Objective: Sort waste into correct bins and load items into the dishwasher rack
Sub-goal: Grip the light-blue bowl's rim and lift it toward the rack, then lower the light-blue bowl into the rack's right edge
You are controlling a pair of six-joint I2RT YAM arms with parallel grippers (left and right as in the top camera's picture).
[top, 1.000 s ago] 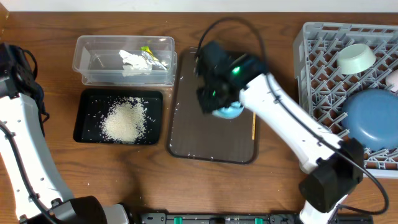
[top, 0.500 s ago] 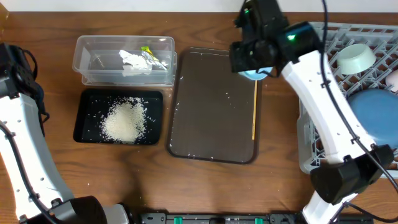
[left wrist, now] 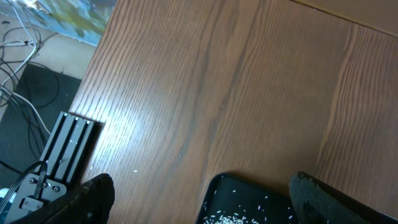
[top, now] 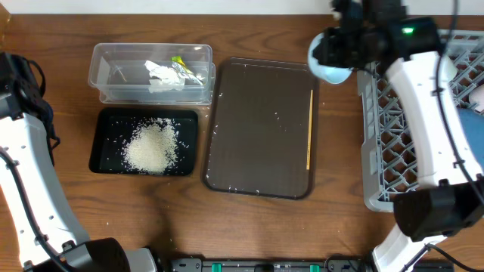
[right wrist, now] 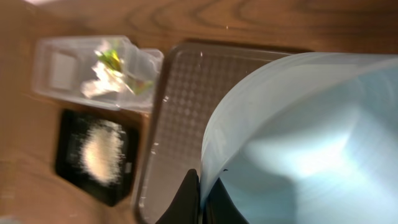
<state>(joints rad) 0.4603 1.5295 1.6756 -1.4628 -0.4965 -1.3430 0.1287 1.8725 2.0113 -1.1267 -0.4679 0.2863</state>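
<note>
Bowl (right wrist: pixel 298 143) rim clamped in right hand (right wrist: pixel 200 198), beside rack (top: pixel 382 143).

No legible text, label or number anywhere

Wooden table (top: pixel 151 219) under clear tub (top: pixel 151 96), black tray (top: pixel 106 155), brown tray (top: pixel 249 136), grey rack (top: pixel 386 136).

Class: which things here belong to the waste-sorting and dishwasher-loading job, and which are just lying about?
Belongs to the job: light blue bowl, held in the right gripper; chopstick; rice in black tray; paper and wrappers in clear tub; dishwasher rack; brown serving tray.
Just lying about: cables on the floor.
</note>
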